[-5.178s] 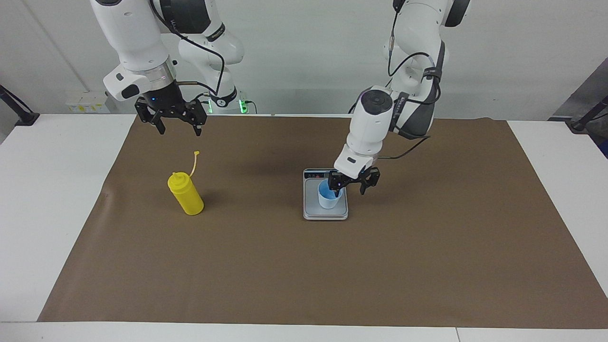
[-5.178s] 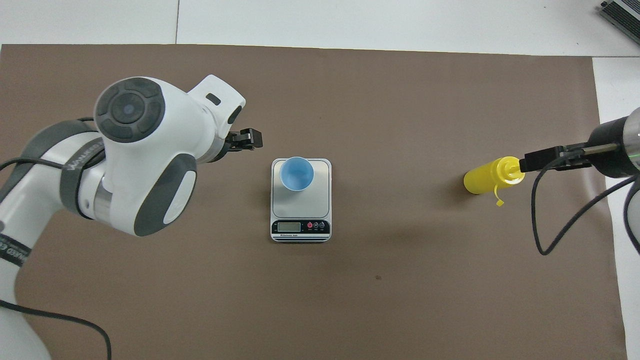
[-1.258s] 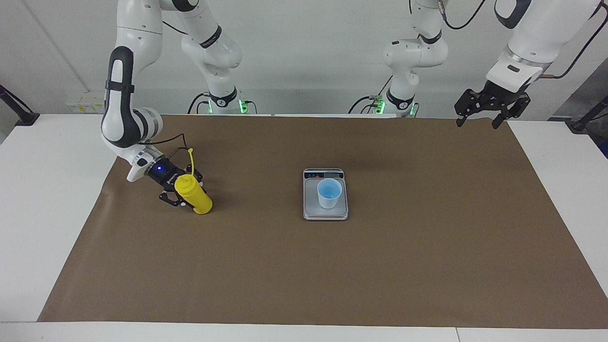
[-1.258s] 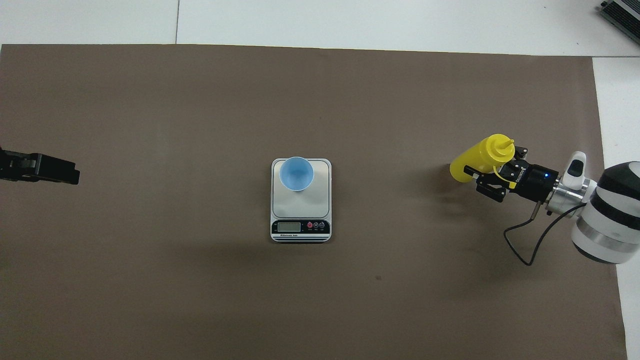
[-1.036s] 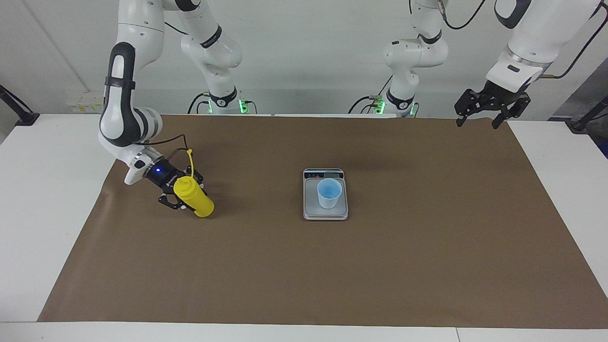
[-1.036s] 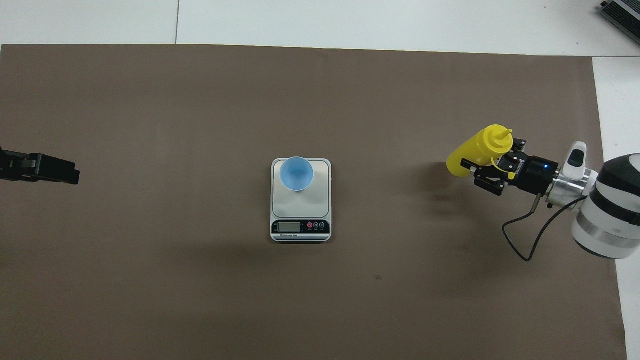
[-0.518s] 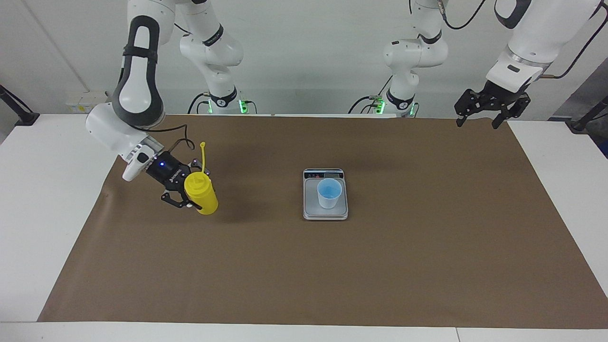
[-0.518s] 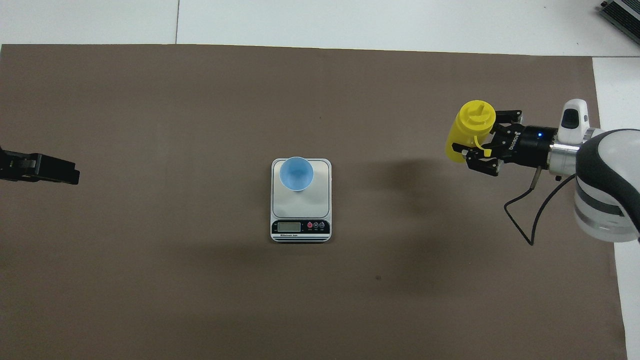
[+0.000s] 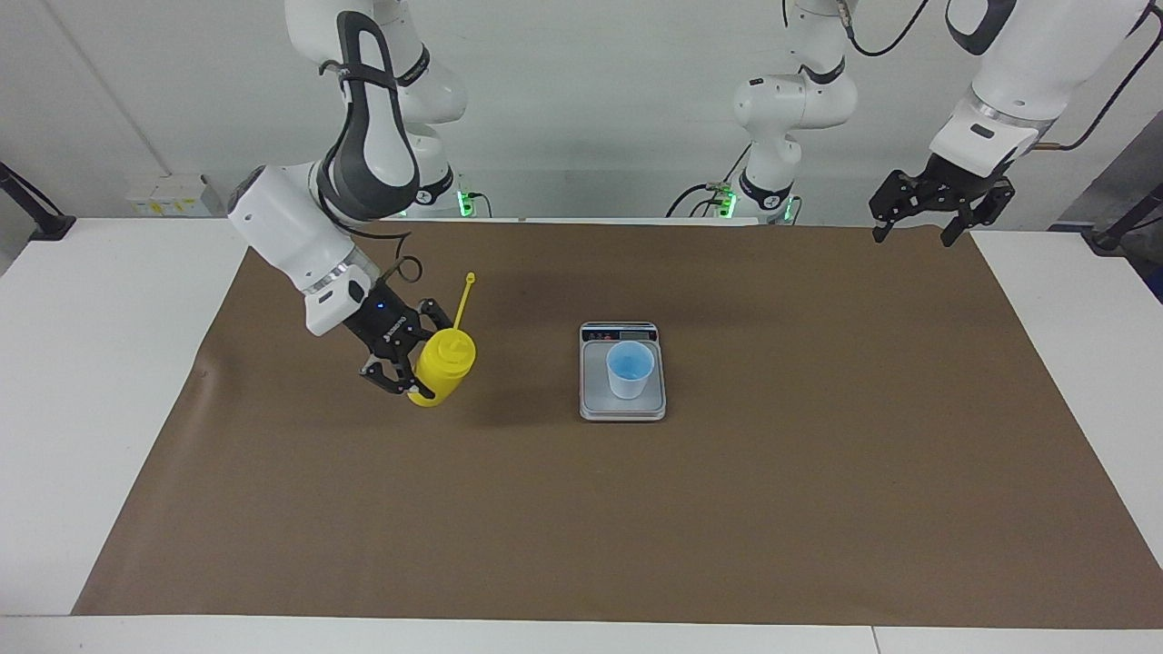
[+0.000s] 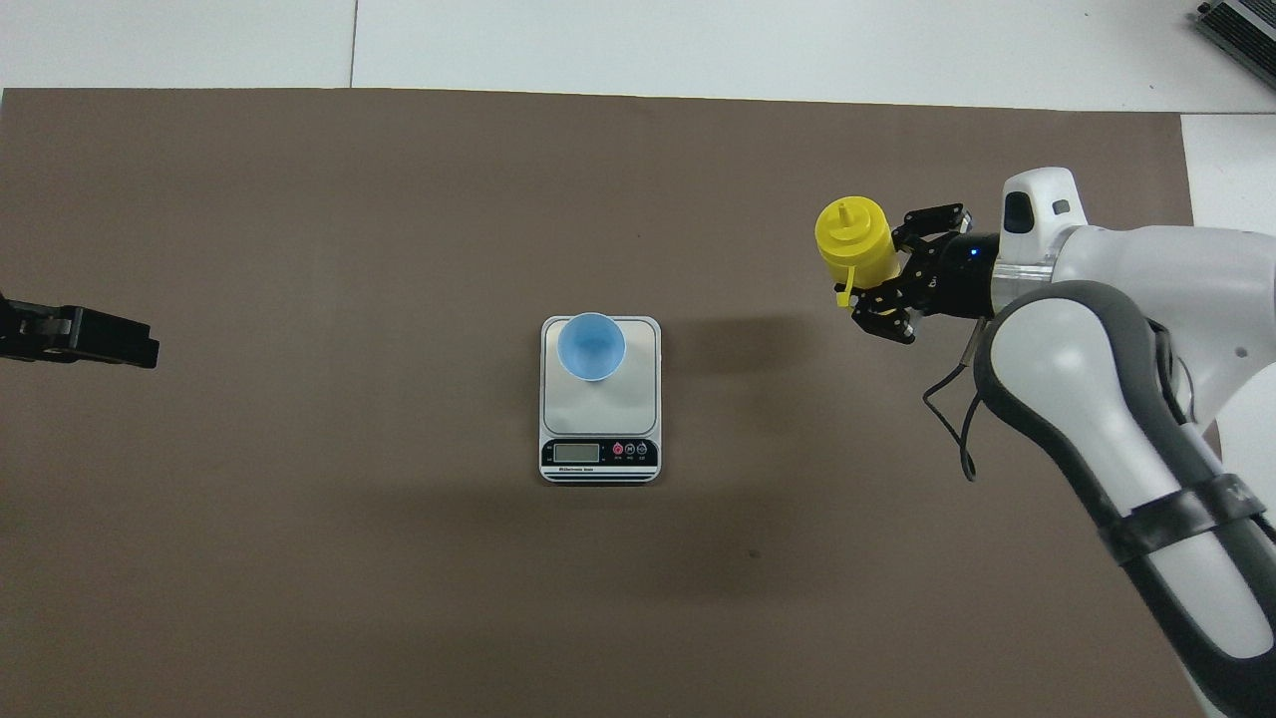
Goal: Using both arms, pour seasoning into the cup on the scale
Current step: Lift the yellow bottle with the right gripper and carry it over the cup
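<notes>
The seasoning, a yellow squeeze bottle (image 9: pixel 442 366) (image 10: pixel 854 239), hangs nearly upright above the brown mat, its cap strap sticking up. My right gripper (image 9: pixel 420 359) (image 10: pixel 882 269) is shut on its side. It is over the mat between the right arm's end and the scale (image 9: pixel 595 400) (image 10: pixel 638 399). The light-blue cup (image 9: pixel 629 368) (image 10: pixel 591 346) stands on the scale's plate, on the half away from the display. My left gripper (image 9: pixel 911 238) (image 10: pixel 120 344) waits open and empty, raised over the mat's edge at the left arm's end.
A brown paper mat (image 9: pixel 636 527) (image 10: pixel 399 598) covers most of the white table (image 9: pixel 91 363). The scale's dark display strip (image 10: pixel 599 454) faces the robots. A loose black cable (image 10: pixel 962 419) hangs from the right wrist.
The right arm has lifted the bottle and carried it toward the scale, turning it more upright. The left arm has moved up and away from the scale; the cup and scale have not moved.
</notes>
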Robot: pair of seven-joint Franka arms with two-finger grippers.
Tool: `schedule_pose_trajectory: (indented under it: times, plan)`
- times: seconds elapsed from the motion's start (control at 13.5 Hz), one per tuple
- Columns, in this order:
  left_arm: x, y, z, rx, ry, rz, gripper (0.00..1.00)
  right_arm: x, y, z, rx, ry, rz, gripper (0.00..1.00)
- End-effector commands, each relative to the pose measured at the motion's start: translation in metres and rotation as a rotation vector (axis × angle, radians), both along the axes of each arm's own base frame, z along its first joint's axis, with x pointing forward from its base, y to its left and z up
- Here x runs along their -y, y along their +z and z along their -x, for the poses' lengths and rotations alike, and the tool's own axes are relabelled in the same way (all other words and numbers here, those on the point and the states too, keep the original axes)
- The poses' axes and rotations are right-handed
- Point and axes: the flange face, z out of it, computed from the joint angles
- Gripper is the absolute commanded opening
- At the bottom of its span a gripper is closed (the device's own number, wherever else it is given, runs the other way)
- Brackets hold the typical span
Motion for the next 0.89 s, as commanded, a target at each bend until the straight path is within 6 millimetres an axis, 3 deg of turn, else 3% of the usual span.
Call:
schedule_pose_trajectory:
  times: [0.0,0.15,0.3,0.52,0.67,0.81]
  plan:
    - [-0.003,0.003,0.006,-0.01,0.009,0.005,1.0,-0.044,0.012,-0.001,0.029,-0.028,0.093,0.0]
    - [-0.003,0.003,0.006,-0.01,0.011,0.005,1.0,-0.07,0.017,-0.001,0.045,-0.024,0.205,0.0]
    - [-0.003,0.003,0.006,-0.01,0.011,0.005,1.0,-0.099,0.031,0.0,0.125,0.074,0.387,0.0]
    - [-0.003,0.003,0.006,-0.01,0.011,0.005,1.0,-0.142,0.035,0.009,0.209,0.197,0.558,0.0]
    - [-0.003,0.003,0.006,-0.01,0.011,0.005,1.0,-0.152,0.032,-0.006,0.203,0.234,0.621,0.0]
    - [-0.003,0.003,0.006,-0.01,0.011,0.005,1.0,-0.185,0.03,-0.008,0.208,0.294,0.673,0.0]
